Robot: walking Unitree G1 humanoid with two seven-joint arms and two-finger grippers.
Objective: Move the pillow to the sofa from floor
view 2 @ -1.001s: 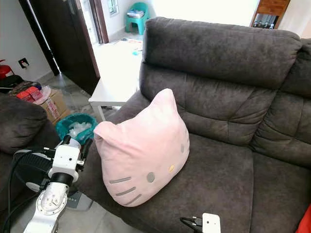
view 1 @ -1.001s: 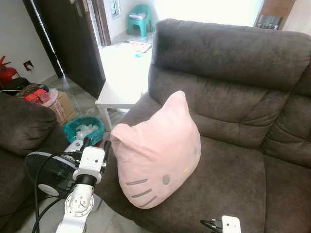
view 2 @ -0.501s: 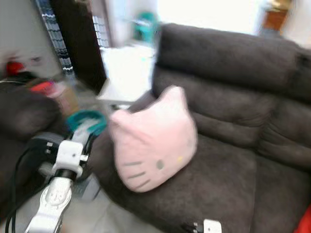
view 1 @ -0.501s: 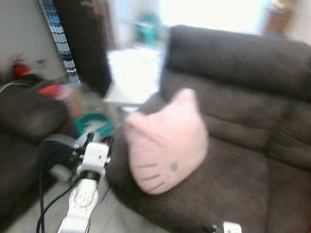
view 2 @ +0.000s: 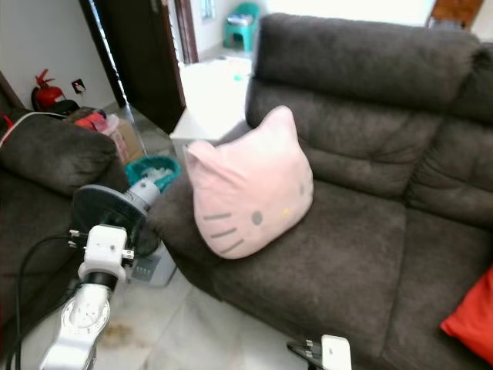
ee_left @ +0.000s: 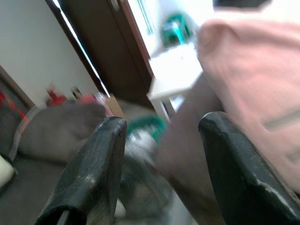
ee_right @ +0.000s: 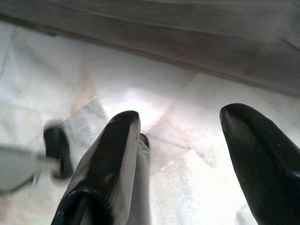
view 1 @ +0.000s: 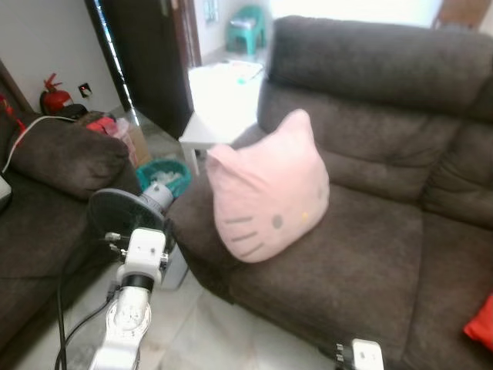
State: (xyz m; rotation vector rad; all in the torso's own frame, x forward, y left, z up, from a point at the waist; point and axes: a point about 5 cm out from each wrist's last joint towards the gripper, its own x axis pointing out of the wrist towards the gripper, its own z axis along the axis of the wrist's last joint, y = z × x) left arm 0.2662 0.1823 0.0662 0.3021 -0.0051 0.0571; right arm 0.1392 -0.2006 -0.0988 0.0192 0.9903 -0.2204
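- Pink cat-face plush pillow: stands on the seat of the dark brown fabric sofa, tilted against the left armrest, which props it. We judge the task done.
- Our left gripper: fingers wide, holding nothing, apart from the pillow, low beside the sofa front near the round black floor fan.
- Our right gripper: fingers wide, empty, over pale tiled floor; we read it as idle.

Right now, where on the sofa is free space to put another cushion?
The sofa seat is bare between the pink pillow and the red cushion. It is crowded at the left end, where the fan and teal bin stand on the floor.
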